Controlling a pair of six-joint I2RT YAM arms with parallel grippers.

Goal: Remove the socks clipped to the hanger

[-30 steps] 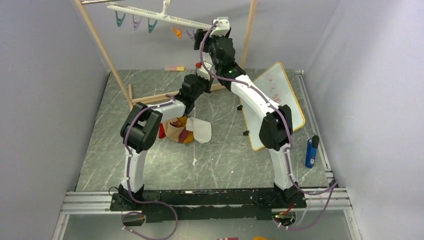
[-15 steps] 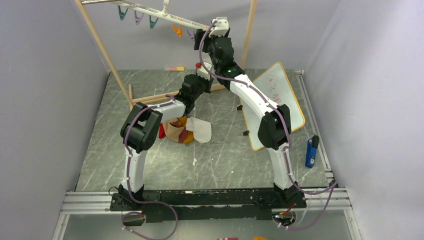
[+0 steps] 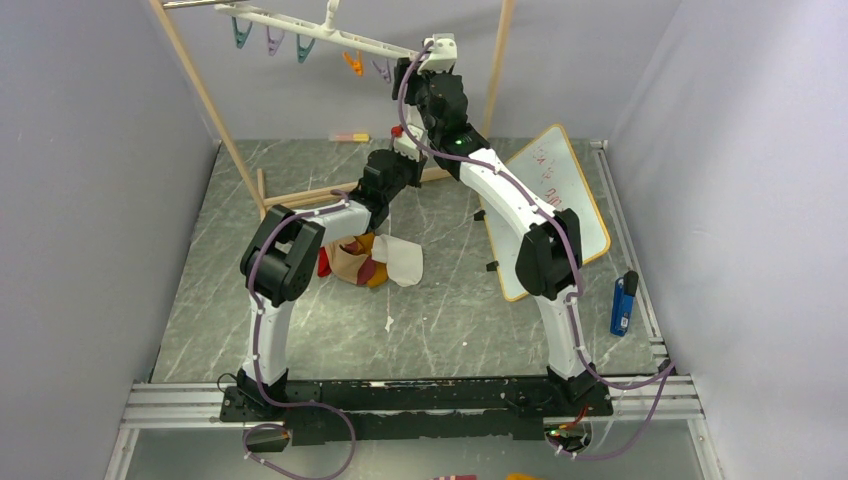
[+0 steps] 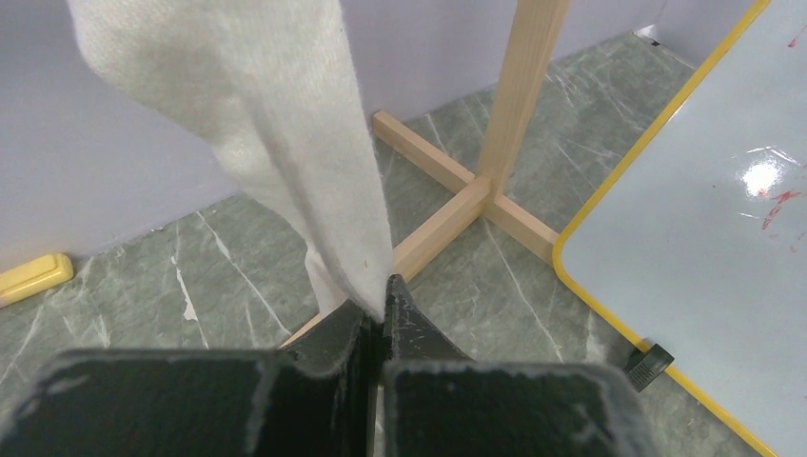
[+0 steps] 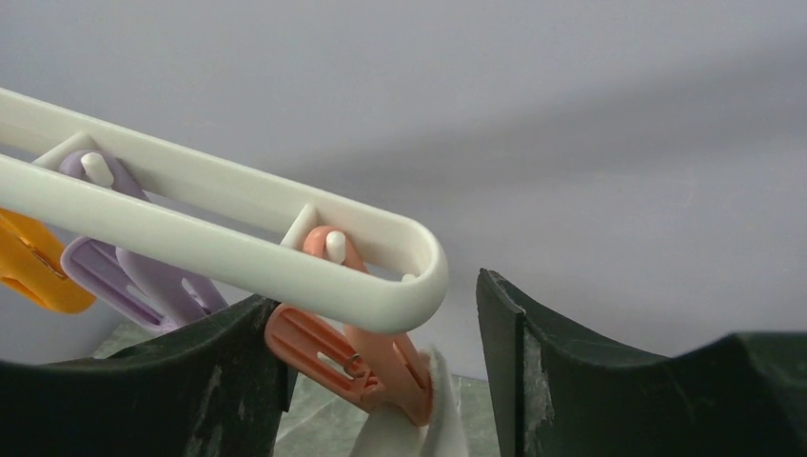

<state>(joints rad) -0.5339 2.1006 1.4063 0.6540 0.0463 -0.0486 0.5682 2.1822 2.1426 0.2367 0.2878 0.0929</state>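
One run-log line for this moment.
left end effector: shut on white sock | right end effector: open around end clip | hanger: sock clipped at end | other socks: piled on table

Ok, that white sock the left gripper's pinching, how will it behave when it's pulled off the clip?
Probably floppy: the white sock hangs in soft folds above the left gripper, so it should drape once freed. Likely light, being thin knit. It may stretch before the clip lets go, and the hanger could swing.

Inside the right claw (image 5: pixel 376 295), the hanger end (image 5: pixel 238 257) and salmon clip (image 5: pixel 366 357); wooden post (image 3: pixel 497 60) nearby.
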